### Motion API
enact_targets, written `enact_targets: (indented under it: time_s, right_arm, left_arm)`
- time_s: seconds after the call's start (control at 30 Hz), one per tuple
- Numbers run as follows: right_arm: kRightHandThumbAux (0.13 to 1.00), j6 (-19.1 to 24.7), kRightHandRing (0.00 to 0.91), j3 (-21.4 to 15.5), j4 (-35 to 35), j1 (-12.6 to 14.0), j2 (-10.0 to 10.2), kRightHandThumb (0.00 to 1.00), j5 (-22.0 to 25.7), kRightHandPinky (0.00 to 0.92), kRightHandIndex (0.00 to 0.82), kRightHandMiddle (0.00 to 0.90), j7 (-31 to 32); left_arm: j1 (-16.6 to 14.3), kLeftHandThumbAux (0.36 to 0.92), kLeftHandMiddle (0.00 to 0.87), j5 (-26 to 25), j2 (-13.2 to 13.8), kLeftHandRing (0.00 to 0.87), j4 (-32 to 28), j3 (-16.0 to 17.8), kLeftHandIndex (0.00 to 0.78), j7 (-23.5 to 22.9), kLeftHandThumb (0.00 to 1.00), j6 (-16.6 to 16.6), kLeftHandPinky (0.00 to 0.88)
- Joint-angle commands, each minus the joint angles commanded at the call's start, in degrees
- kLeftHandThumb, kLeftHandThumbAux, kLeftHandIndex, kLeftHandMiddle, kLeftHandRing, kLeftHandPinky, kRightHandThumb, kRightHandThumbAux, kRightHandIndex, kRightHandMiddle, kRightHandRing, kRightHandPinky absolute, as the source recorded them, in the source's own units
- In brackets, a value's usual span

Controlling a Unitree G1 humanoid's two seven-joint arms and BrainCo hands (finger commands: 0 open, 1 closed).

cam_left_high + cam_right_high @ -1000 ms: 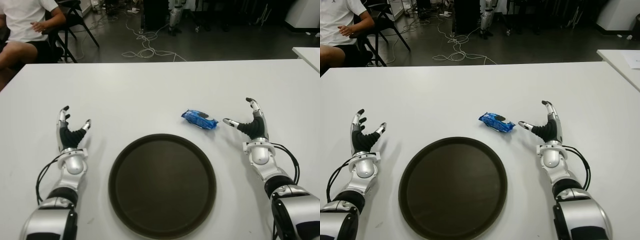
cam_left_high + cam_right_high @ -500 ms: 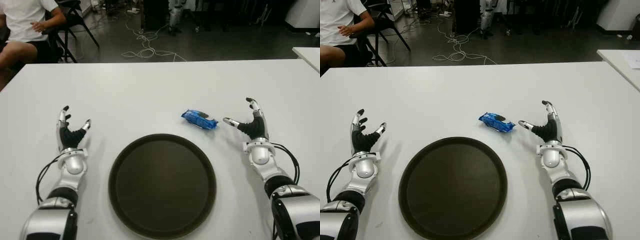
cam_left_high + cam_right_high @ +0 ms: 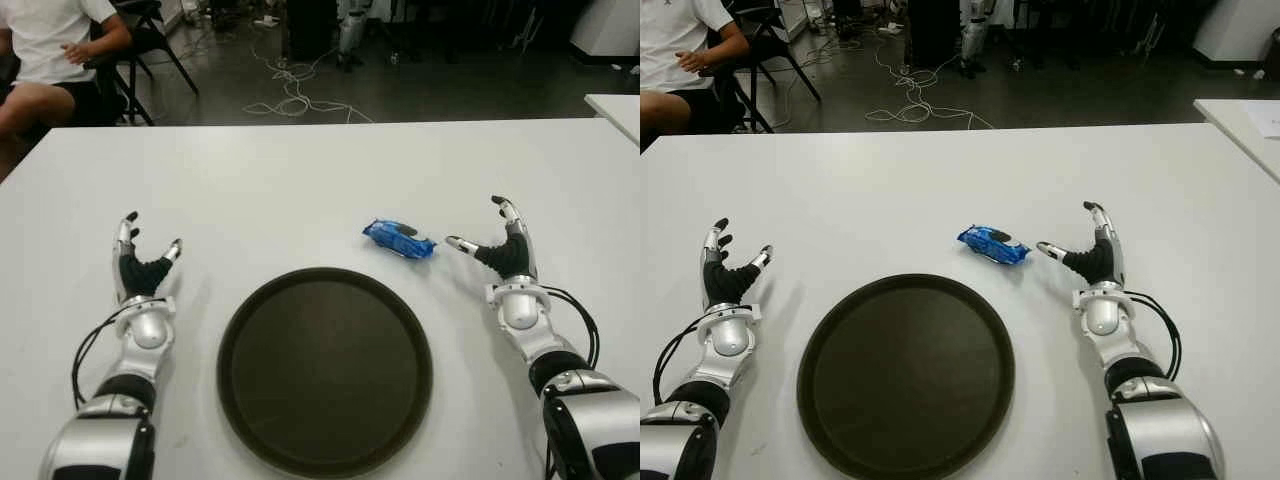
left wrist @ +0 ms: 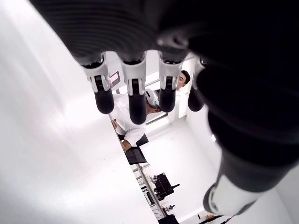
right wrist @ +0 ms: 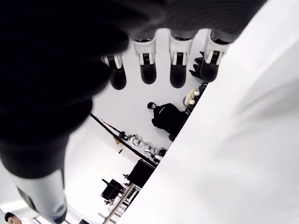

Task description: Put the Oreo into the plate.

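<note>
Your blue Oreo packet (image 3: 399, 239) lies on the white surface (image 3: 300, 190), just outside the dark round plate (image 3: 325, 370) at its 1 o'clock. Your right hand (image 3: 500, 250) stands at the packet's 3 o'clock, fingers spread wide and holding nothing, thumb tip near the wrapper but apart. Your left hand (image 3: 140, 265), also spread and empty, shows at the plate's 9 o'clock.

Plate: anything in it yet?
Empty. The plate shows only its bare dark surface; the Oreo lies on the table beyond its rim, apart from it.
</note>
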Motion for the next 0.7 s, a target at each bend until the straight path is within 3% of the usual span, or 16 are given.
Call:
enact_targets:
  time_s: [0.7]
  right_arm:
    - [0.735, -0.98, 0.091, 0.63, -0.03, 0.15, -0.88, 0.0, -0.76, 0.077, 0.088, 0.093, 0.37]
  left_arm:
    - [-0.05, 0.805, 0.087, 0.02, -0.23, 0.087, -0.13, -0.17, 0.079, 0.05, 0.037, 0.55, 0.085]
